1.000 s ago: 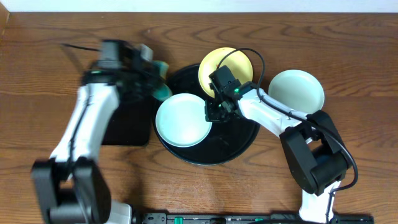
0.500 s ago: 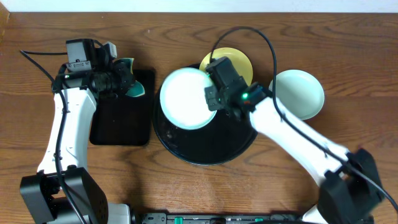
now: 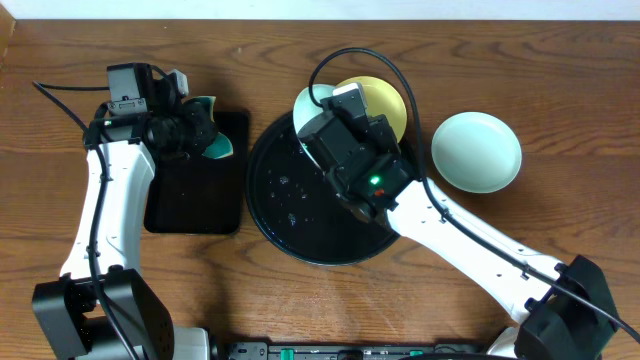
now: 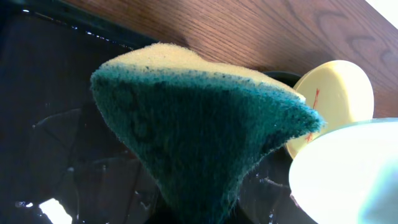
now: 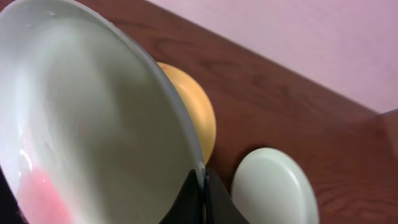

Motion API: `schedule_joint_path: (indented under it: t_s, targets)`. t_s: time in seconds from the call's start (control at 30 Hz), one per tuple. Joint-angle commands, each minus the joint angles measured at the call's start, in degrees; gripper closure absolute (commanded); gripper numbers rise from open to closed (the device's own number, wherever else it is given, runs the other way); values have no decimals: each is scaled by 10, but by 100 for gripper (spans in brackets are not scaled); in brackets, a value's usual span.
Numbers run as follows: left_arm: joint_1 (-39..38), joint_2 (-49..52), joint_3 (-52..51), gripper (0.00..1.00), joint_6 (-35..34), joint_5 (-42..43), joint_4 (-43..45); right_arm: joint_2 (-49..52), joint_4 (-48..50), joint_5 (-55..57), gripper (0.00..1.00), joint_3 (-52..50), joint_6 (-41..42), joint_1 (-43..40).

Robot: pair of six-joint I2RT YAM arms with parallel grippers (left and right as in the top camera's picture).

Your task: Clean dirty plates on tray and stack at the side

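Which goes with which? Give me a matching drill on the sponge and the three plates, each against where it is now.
Things:
1 sponge
2 yellow plate
3 left mint plate
4 right mint plate

Places:
a flat on the table
b gripped by the right hand
c at the far rim of the round tray
d gripped by the left hand

Pairs: 1-d, 2-c, 3-b, 4-a

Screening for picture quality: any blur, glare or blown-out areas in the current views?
Overhead: sharp and evenly lit, with small wet glints on the round tray. Left wrist: the sponge fills the middle of the frame and looks slightly soft; the mint plate at lower right is blown out to white. Right wrist: that plate sits close, soft-edged, and the wall behind has a pink cast.
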Motion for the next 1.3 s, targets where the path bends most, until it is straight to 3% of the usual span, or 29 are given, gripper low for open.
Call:
schedule_joint_path:
  t_s: [0.0,0.2,0.63,0.93,1.27]
  targets:
    - [1,4,-2,92,1,-5,0,-2,8,64,99,7,-21,8]
    - [1,4,-2,92,1,-5,0,-2,32,110,99,7,-42,8]
    - [1,4,-2,92,1,-5,0,-2,55,85,99,7,-59,8]
    - [1,4,-2,92,1,-5,-2,-2,39,-137,99,7,-38,7]
    - [1,4,-2,92,1,-5,-17,-2,28,-242,99,7,22,-28]
